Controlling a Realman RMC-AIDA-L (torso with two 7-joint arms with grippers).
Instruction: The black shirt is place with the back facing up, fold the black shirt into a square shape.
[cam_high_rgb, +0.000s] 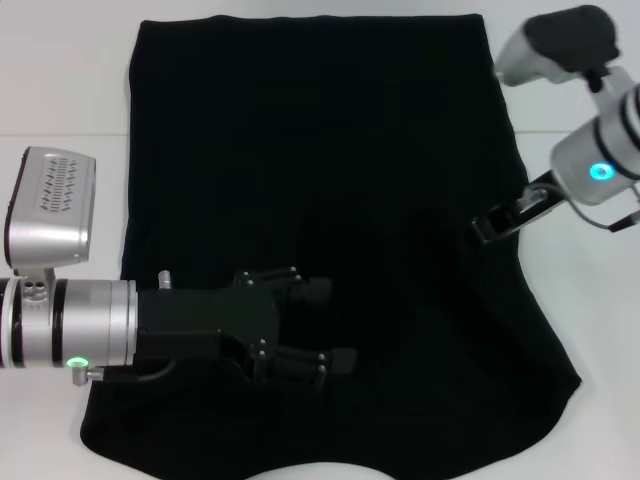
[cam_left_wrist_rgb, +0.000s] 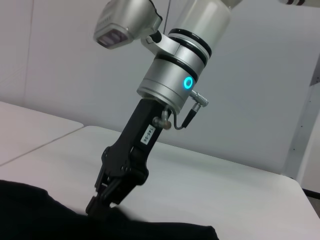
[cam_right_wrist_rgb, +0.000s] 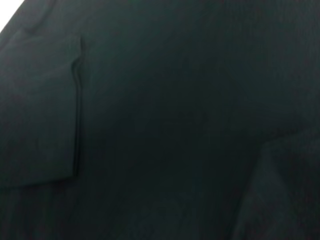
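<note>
The shirt lies flat on the table, the left gripper is over its near part, reaching in from the left, and the right gripper is down at the shirt's right edge, farther back, touching the cloth

Matt black cloth is noted for the shirt, and a smooth white finish for the table.

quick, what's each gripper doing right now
Left gripper: open, over the middle of the black shirt, holding nothing.
Right gripper: at the shirt's right edge; nearly closed, holding the cloth.
</note>
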